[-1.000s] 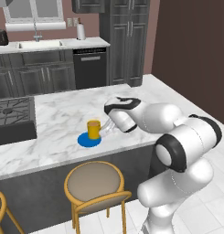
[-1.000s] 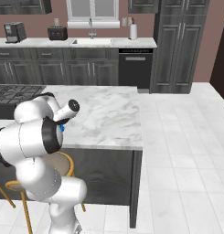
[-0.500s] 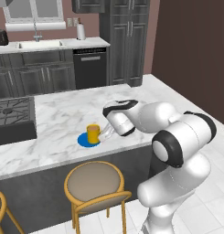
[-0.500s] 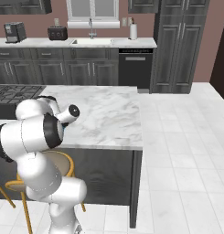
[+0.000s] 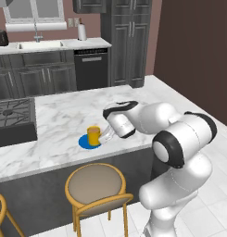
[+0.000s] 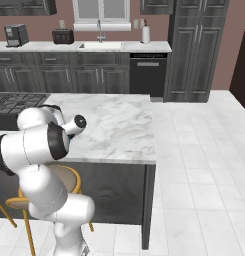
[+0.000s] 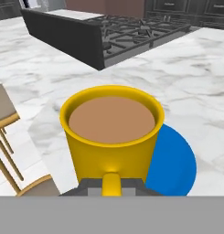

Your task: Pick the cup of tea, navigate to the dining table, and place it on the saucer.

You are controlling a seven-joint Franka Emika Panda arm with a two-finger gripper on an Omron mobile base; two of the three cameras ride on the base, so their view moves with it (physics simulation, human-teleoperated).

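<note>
The cup [image 5: 93,136] is just above the saucer [image 5: 86,143] near the tabletop [image 5: 59,120] front edge – stove [image 5: 12,121] at ten o'clock. The hand [image 5: 107,134], lower than before, is clamped shut on the cup's handle.

Gas cooktop [image 5: 10,113] left on island; round-seat stool [image 5: 97,186] below; paper towel roll [image 5: 81,32] on back counter.
</note>
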